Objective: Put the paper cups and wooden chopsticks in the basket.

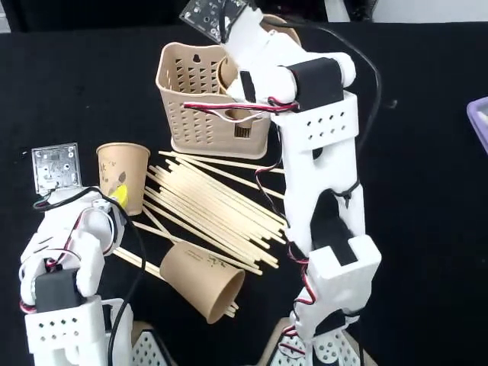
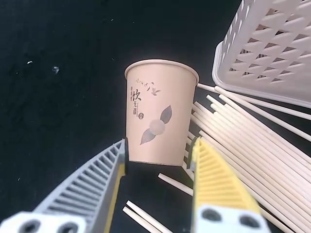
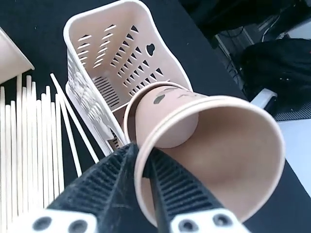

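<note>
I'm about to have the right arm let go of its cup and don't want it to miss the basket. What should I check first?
1. The right gripper is shut on the rim of the held cup: ok.
2. The held cup is over the opening of the basket: ok.
3. The held cup is low enough to drop cleanly: ok.
4. The left gripper is part open, short of the upright cup, away from the basket: ok.
5. The chopsticks and tipped cup are in the basket: not ok, they lie on the table.

Upright paper cup [image 2: 160, 116] beyond pincer [image 2: 158, 155] fingertips
</note>
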Available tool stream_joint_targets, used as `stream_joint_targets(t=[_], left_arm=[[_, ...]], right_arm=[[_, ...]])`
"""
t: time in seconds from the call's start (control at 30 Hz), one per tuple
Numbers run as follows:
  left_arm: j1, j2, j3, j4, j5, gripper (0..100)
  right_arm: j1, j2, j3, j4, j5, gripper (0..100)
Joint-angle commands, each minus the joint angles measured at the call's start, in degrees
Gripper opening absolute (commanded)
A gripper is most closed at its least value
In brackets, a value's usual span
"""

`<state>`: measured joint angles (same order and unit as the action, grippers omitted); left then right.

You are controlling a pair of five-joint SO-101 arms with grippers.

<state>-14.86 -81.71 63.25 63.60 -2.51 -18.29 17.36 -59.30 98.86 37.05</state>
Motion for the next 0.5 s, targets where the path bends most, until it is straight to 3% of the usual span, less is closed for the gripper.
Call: stream_joint_targets(t=[0.0, 0.27, 0.47], left_arm=[[-0.4, -0.7, 0.0, -0.5, 0.0, 22], [-0.4, -0.7, 0.0, -0.5, 0.0, 22], [-0.4, -1.1, -0.3, 0.5, 0.0, 22]], right_arm=[[-0.9, -0.2, -0.4, 1.2, 1.1, 1.1], [-0.9, -0.1, 0.1, 1.2, 0.4, 1.9], [-1.0, -0.7, -0.7, -1.1, -3.8, 22.1]])
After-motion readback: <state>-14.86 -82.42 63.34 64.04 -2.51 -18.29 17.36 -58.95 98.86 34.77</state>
